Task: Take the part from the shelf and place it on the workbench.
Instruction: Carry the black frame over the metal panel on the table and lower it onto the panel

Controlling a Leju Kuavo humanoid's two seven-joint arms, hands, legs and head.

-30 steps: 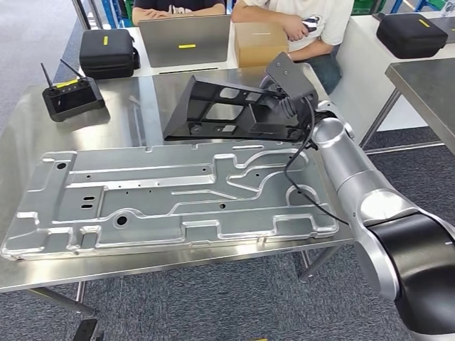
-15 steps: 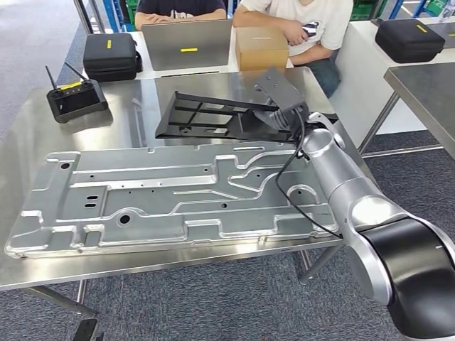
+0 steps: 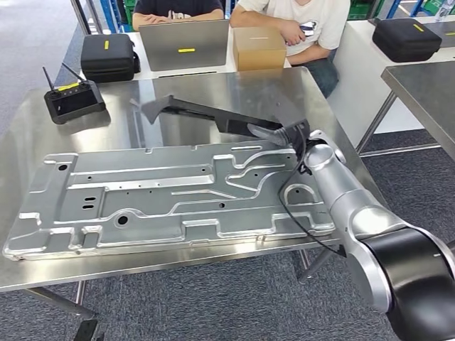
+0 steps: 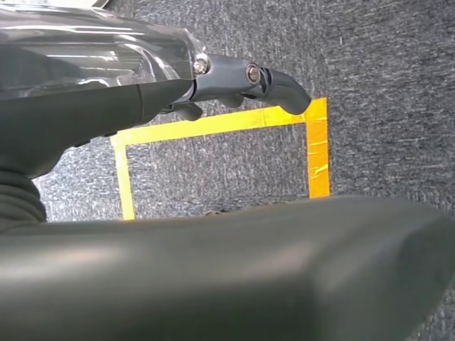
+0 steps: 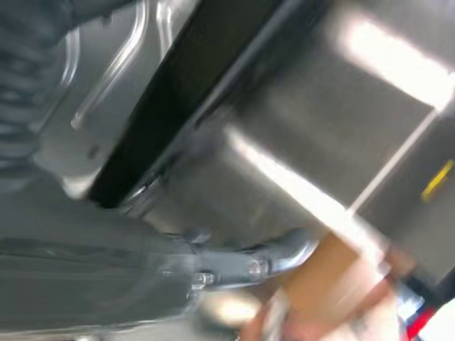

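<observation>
The black frame-like part (image 3: 204, 112) hangs nearly flat just above the far side of the steel workbench (image 3: 107, 124), and I see it almost edge-on. My right hand (image 3: 279, 131) grips its right end, with the silver arm reaching in from the lower right. In the blurred right wrist view the part (image 5: 182, 106) is a dark bar close over the shiny bench top, with one finger (image 5: 257, 264) stretched out beside it. My left hand (image 4: 236, 78) hangs over grey carpet marked with yellow tape and holds nothing, its fingers stretched out.
A large pressed metal panel (image 3: 161, 195) covers the bench's near half. At the back stand a remote controller (image 3: 72, 99), a black case (image 3: 107, 55), a laptop (image 3: 185, 42) and a cardboard box (image 3: 259, 48), with two people seated behind. Another table (image 3: 424, 85) is at right.
The part has tipped from face-on to nearly flat and has come down toward the bench top, its free end swinging left. My right hand has dropped with it.
</observation>
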